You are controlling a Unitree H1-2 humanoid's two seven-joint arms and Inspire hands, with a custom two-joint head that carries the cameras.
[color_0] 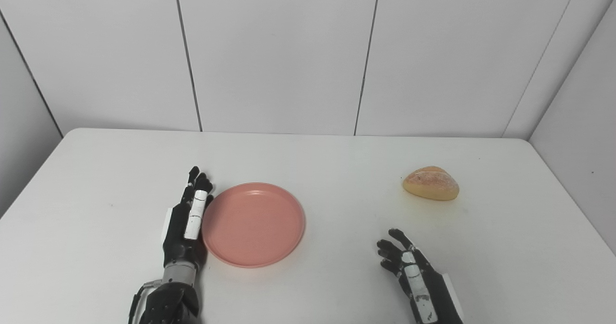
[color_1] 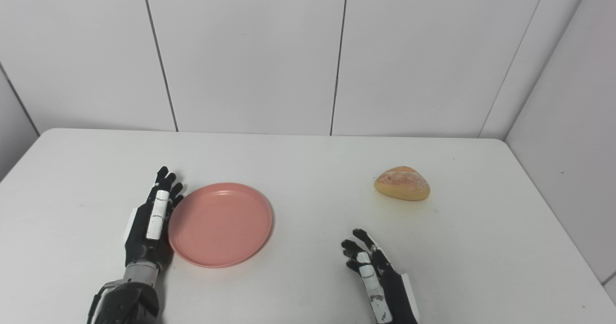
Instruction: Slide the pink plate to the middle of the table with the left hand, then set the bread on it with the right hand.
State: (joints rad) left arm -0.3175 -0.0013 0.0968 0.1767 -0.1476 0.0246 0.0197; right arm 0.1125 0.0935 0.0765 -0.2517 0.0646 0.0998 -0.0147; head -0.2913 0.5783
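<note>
The pink plate [color_0: 253,223] lies flat on the white table, a bit left of its middle, with nothing on it. My left hand [color_0: 186,220] stands on edge against the plate's left rim, fingers straight and pointing away from me, holding nothing. The bread [color_0: 431,183], a golden bun, rests on the table at the right, well apart from the plate. My right hand [color_0: 414,273] hovers low near the front edge, below and left of the bread, fingers spread and empty.
The white table [color_0: 337,160] has rounded far corners and ends at white wall panels behind. Grey walls close in on the left and right sides.
</note>
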